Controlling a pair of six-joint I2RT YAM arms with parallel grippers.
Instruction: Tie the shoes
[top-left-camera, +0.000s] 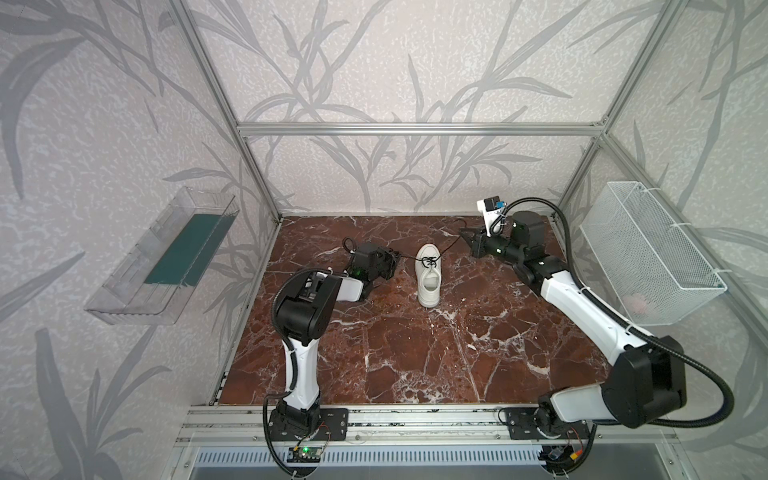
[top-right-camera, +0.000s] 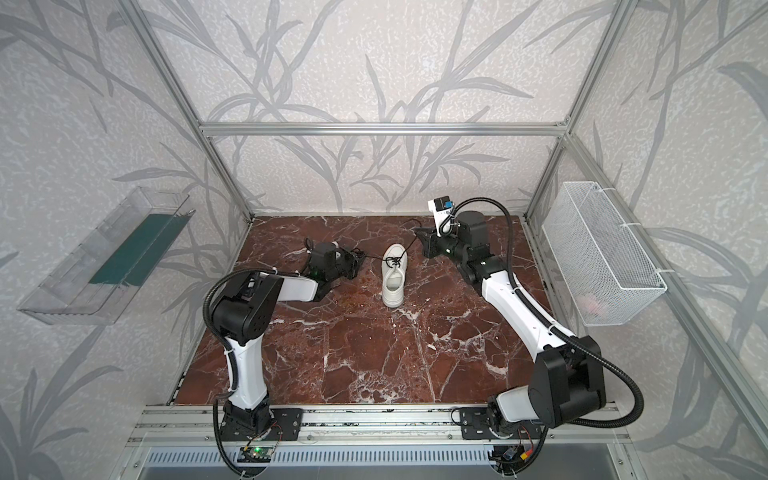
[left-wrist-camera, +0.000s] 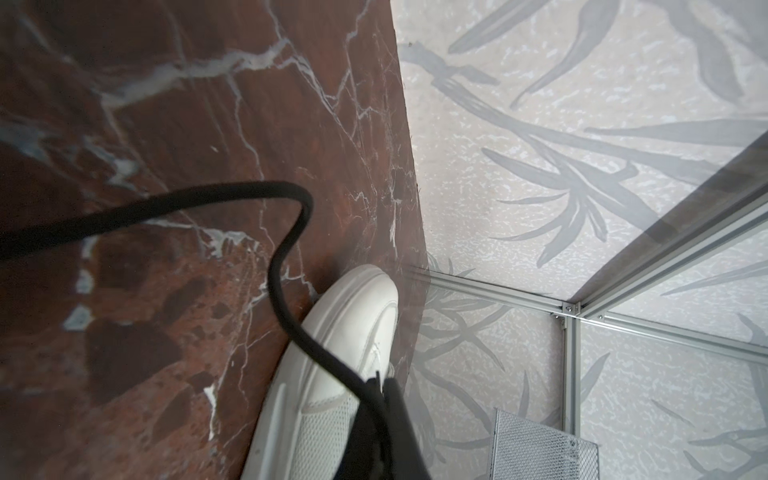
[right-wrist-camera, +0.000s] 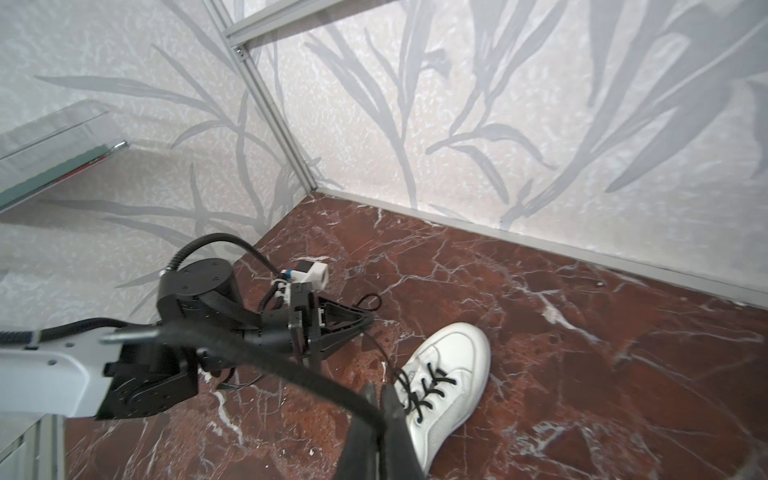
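No text, label, brand, number or sign can be read in any of the views.

1 sneaker (top-left-camera: 429, 276), 2 hands (top-left-camera: 397, 258), 1 basket (top-left-camera: 652, 257)
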